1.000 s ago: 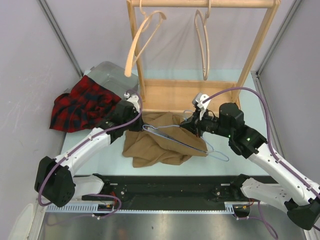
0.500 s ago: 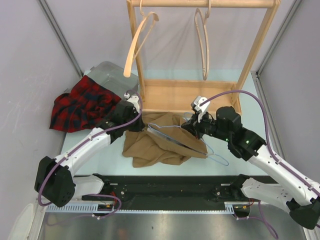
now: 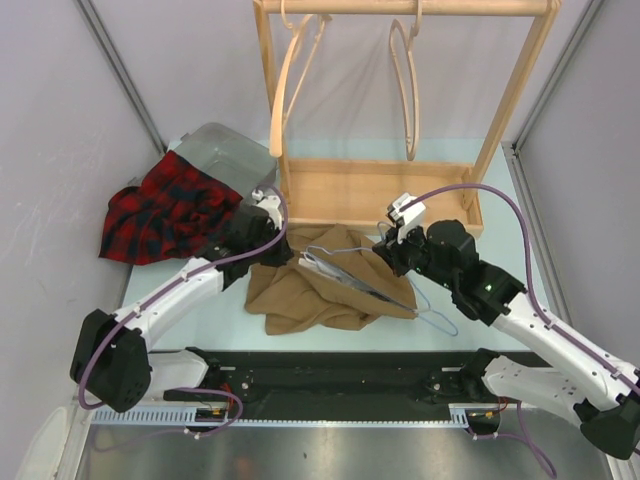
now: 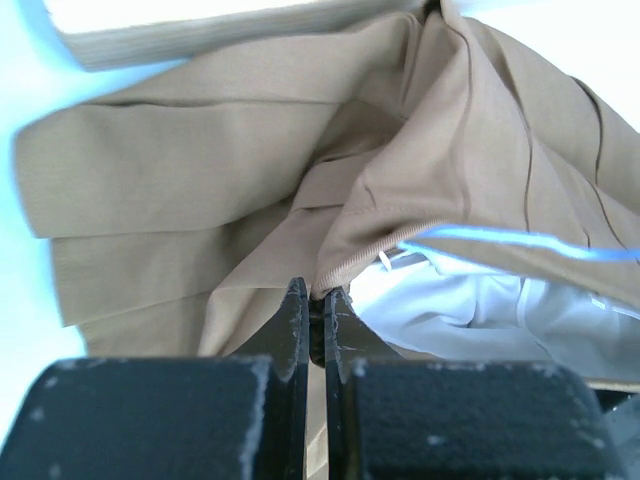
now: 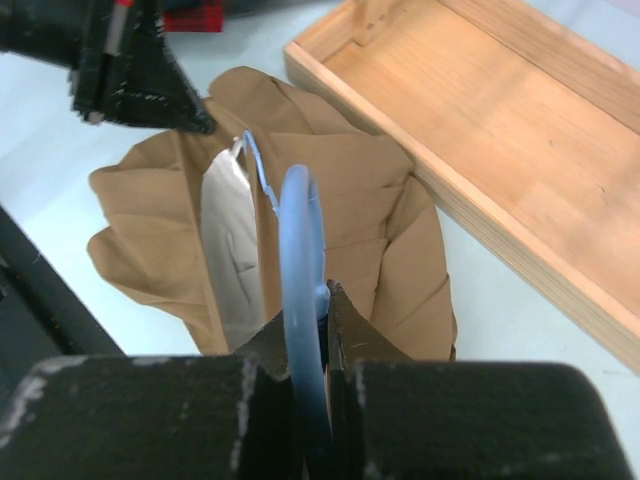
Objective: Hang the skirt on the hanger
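Left claw (image 4: 318, 300) was closed tight on the skirt (image 4: 200, 180), pinching the stitched hem at the mouth of its opening. White lining (image 4: 450, 310) showed just inside that mouth. Right claw (image 5: 310, 305) was closed on the hanger (image 5: 298, 215), a thin blue wire one. The hook end of the wire sat in the grip. From there the wire ran forward into the opening.

Position: the skirt lay crumpled on the surface (image 3: 210, 310) between the two arms, its far edge against the base of the rack (image 3: 370, 190). Only the pinched corner and the edge of the opening were raised. The rest rested in loose folds.

Handling, as judged:
- Skirt: soft, limp and light. It would sag and fold wherever unsupported, so the opening would probably collapse unless the hem was kept taut.
- Lining looked smooth and likely slippery, a poor place to grip. It could also snag on the wire's end.
- Best hold: the doubled, stitched hem, where the cloth is thickest and least likely to slide out of a narrow pinch.
- Hanger: light, stiff enough to steer but springy. A round wire could twist in the claw under side load from the cloth.
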`<state>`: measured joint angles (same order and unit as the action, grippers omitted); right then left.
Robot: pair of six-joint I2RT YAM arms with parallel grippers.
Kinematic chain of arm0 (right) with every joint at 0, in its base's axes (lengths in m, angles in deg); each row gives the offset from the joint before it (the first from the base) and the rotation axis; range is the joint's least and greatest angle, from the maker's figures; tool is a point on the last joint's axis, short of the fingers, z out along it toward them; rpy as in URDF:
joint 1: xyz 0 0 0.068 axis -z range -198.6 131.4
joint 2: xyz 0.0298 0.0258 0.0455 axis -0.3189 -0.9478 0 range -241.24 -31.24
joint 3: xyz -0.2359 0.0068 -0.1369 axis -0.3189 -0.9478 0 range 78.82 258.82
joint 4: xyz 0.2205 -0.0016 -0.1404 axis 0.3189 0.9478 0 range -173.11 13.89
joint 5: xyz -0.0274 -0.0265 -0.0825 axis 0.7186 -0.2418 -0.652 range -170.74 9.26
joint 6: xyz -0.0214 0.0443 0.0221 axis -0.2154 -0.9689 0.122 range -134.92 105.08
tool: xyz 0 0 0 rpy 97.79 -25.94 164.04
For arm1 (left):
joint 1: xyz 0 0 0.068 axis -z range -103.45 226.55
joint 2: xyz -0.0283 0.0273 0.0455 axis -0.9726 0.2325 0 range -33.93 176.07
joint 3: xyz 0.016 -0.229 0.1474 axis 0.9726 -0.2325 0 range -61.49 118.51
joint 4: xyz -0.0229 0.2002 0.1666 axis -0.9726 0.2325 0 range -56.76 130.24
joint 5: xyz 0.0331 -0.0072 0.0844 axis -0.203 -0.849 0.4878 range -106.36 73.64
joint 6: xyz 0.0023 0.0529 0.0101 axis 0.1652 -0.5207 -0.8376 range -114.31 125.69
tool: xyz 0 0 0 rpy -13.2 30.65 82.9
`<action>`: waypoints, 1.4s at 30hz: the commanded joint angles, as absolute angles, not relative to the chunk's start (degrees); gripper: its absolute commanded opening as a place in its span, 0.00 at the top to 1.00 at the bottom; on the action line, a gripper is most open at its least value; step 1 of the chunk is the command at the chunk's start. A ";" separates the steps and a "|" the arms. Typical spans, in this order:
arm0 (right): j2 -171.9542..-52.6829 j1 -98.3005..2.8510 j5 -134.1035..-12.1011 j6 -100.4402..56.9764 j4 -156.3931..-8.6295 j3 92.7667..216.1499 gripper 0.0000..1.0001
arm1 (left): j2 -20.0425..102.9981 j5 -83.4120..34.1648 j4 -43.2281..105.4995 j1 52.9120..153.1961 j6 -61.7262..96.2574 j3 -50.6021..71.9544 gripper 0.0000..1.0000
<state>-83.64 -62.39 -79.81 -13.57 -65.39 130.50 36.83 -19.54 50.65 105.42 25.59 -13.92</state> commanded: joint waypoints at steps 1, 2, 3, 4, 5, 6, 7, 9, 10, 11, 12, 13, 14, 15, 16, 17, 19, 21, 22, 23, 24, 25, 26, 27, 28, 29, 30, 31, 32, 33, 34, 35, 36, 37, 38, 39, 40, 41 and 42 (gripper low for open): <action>-82.39 -62.19 -89.53 -14.65 -68.07 128.31 1.00 | 36.30 -22.07 45.72 105.12 25.80 -17.10 1.00; -82.74 -62.28 -89.27 -14.65 -68.51 127.70 1.00 | 35.95 -22.42 45.46 105.12 25.99 -17.37 0.99; -83.44 -62.28 -89.18 -15.87 -68.86 127.60 1.00 | 35.86 -22.60 45.28 105.03 26.08 -17.72 0.97; -83.79 -62.54 -88.83 -15.88 -69.83 127.34 1.00 | 35.68 -22.52 45.28 105.12 26.34 -17.81 0.96; -84.06 -62.63 -88.13 -15.88 -70.18 127.17 1.00 | 35.51 -22.69 45.37 105.12 26.43 -17.81 0.94; -84.76 -62.98 -87.60 -15.88 -70.62 126.55 1.00 | 35.51 -22.78 45.37 105.03 26.43 -17.81 0.94; -85.02 -63.24 -87.69 -15.88 -71.58 126.29 1.00 | 35.42 -22.87 45.37 105.12 26.60 -17.72 0.94; -85.73 -64.03 -86.81 -15.62 -72.21 125.50 1.00 | 35.94 -23.48 45.28 105.12 26.78 -17.72 0.88; -86.51 -64.30 -87.33 -15.79 -72.82 125.32 1.00 | 36.21 -23.83 45.19 105.12 26.87 -17.72 0.82; -86.69 -64.56 -87.51 -15.80 -73.08 125.14 1.00 | 36.47 -23.66 45.37 105.12 26.95 -17.64 0.78; -86.87 -65.09 -88.29 -15.62 -73.44 124.97 1.00 | 36.56 -23.40 45.37 105.21 26.96 -17.72 0.75; -87.22 -65.44 -89.17 -15.79 -74.31 124.71 1.00 | 36.30 -23.22 45.37 105.12 26.96 -17.81 0.73; -87.14 -65.62 -89.62 -15.80 -74.84 124.53 1.00 | 36.04 -22.87 45.46 105.12 26.96 -17.72 0.69; -87.31 -65.97 -90.58 -15.80 -75.19 124.44 1.00 | 35.25 -22.69 45.63 105.12 26.78 -17.64 0.68; -87.49 -66.14 -91.02 -15.97 -75.89 124.44 1.00 | 34.72 -22.26 46.07 105.12 26.52 -17.46 0.67; -87.49 -66.23 -91.55 -15.97 -76.25 124.44 1.00 | 34.28 -22.16 46.51 105.12 26.34 -16.94 0.61; -87.23 -66.67 -91.55 -15.97 -77.12 124.53 1.00 | 32.00 -22.51 46.86 105.12 25.73 -16.76 0.54; -87.22 -67.03 -91.12 -15.97 -77.74 124.61 1.00 | 29.72 -24.26 45.73 105.12 25.72 -16.14 0.46; -87.31 -67.46 -90.94 -15.97 -77.83 124.70 1.00 | 29.01 -25.40 44.85 105.21 25.81 -16.05 0.43; -87.31 -67.55 -90.24 -15.88 -77.92 124.96 1.00 | 28.57 -26.81 42.49 105.21 26.07 -15.97 0.39; -87.31 -67.73 -89.97 -15.80 -78.01 125.05 1.00 | 28.30 -27.78 41.16 105.29 27.21 -15.97 0.38; -87.22 -68.16 -89.71 -15.88 -78.10 125.05 1.00 | 28.30 -29.88 39.76 105.47 27.74 -15.97 0.37; -87.14 -68.26 -89.10 -15.88 -78.27 125.05 1.00 | 28.56 -30.42 36.96 105.99 28.36 -16.05 0.37; -87.14 -68.52 -89.18 -15.88 -78.36 125.05 1.00 | 29.17 -30.77 35.54 106.43 29.58 -16.05 0.37; -87.14 -68.78 -89.27 -15.97 -78.27 125.05 1.00 | 30.57 -32.26 34.22 106.87 30.11 -16.14 0.37; -87.14 -69.04 -89.36 -15.97 -78.36 125.05 1.00 | 31.71 -33.14 31.07 107.66 30.55 -16.05 0.39; -87.05 -69.31 -89.44 -16.06 -78.27 125.05 1.00 | 32.51 -33.41 29.91 108.28 31.69 -16.05 0.39; -87.05 -69.31 -89.71 -16.06 -78.45 125.05 1.00 | 34.34 -33.76 28.68 108.98 32.05 -16.23 0.40; -86.87 -69.57 -89.80 -16.23 -78.36 125.05 1.00 | 35.15 -34.03 26.32 110.20 32.23 -16.58 0.43; -86.96 -69.75 -89.80 -16.41 -78.45 124.97 1.00 | 36.02 -33.94 25.25 110.83 33.01 -16.75 0.44; -86.87 -69.92 -89.97 -16.59 -78.54 124.97 1.00 | 36.90 -33.94 24.20 111.27 33.45 -17.10 0.51; -86.87 -70.19 -90.15 -16.67 -78.54 124.88 1.00 | 38.39 -34.38 22.62 111.97 33.81 -17.54 0.55; -86.87 -70.28 -90.23 -16.76 -78.54 124.97 1.00 | 39.10 -34.38 22.26 112.24 34.25 -17.72 0.58; -86.87 -70.36 -90.41 -16.94 -78.54 124.88 1.00 | 39.72 -34.03 22.34 112.50 34.25 -17.81 0.68; -86.87 -70.54 -90.76 -16.94 -78.54 124.88 1.00 | 40.42 -33.77 23.04 112.76 34.08 -18.07 0.74; -86.96 -70.72 -91.02 -17.11 -78.45 124.79 1.00 | 40.34 -33.42 23.74 112.85 33.81 -18.34 0.78; -86.96 -70.63 -91.20 -17.20 -78.36 124.79 1.00 | 40.08 -32.80 24.53 113.03 33.46 -18.60 0.82; -86.96 -70.89 -91.64 -17.29 -78.36 124.79 1.00 | 39.21 -31.93 26.02 113.20 33.20 -19.73 0.87; -87.05 -70.89 -91.82 -17.38 -78.36 124.70 1.00 | 37.63 -31.31 26.38 113.20 32.76 -20.61 0.88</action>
